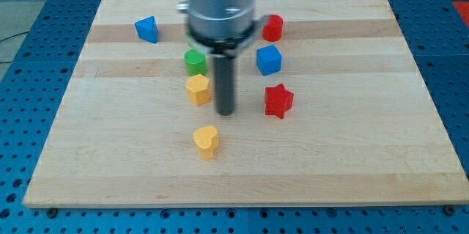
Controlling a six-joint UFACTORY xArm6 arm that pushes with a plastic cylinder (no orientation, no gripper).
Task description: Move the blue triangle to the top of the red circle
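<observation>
The blue triangle (147,29) lies near the board's top left. The red circle (273,27) sits near the top, right of the arm's body. My tip (226,112) is at the board's middle, just right of a yellow hexagon block (198,89) and left of a red star (278,101). The tip is far from the blue triangle, down and to its right. The arm's grey body hides the board between the green block and the red circle.
A green round block (195,61) sits above the yellow hexagon. A blue cube (269,59) lies below the red circle. A yellow heart (207,141) lies below my tip. The wooden board (352,153) rests on a blue perforated table.
</observation>
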